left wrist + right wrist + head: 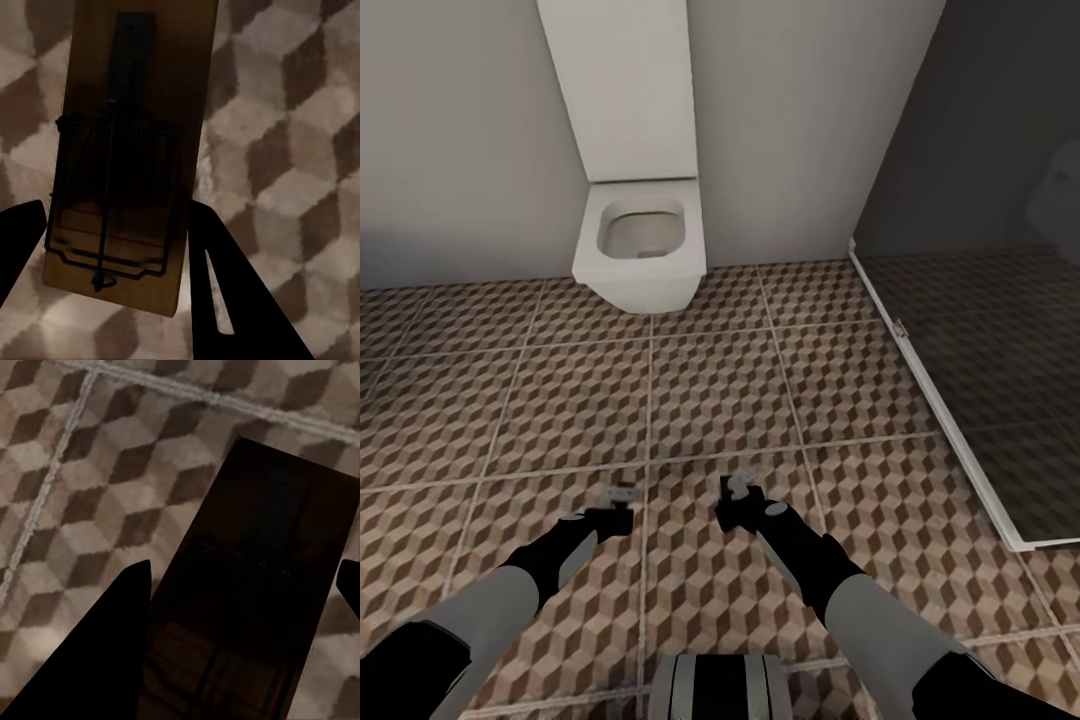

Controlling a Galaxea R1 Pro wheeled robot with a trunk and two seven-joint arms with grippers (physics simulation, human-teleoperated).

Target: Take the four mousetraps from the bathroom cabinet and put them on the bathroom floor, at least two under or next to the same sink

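In the lower middle of the head view, both arms reach over the tiled floor (pixel 780 390) toward a white toilet (pixel 640 245) at upper centre. The left tool (pixel 109 247) is closed on a mousetrap (pixel 131 150), its two dark fingers (pixel 225 292) pressed against the board's edges. The right tool (pixel 247 585) likewise grips a second mousetrap (pixel 255 592), dark with shadow. A glass shower screen (pixel 980 380) stands at right.

No readable text, label, brand or number anywhere — all surfaces plain, nothing legible
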